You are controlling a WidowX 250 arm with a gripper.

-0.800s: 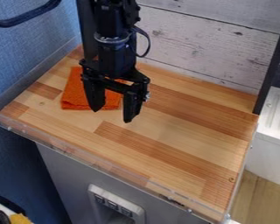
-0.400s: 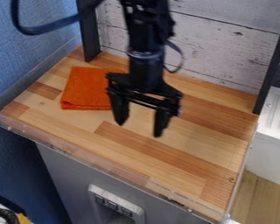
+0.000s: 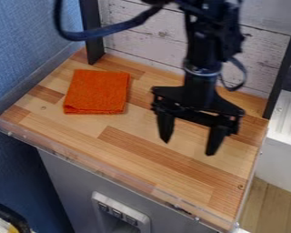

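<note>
Over the wood top (image 3: 154, 168), we've got the gripper (image 3: 188, 148), fingers apart.
Off to its side, we see the orange cloth (image 3: 96, 92) lying flat, folded.

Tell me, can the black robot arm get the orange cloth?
Probably yes: the end effector is open and empty, and nothing seems to stand between it and the orange cloth, lying flat on the wooden top.
</note>
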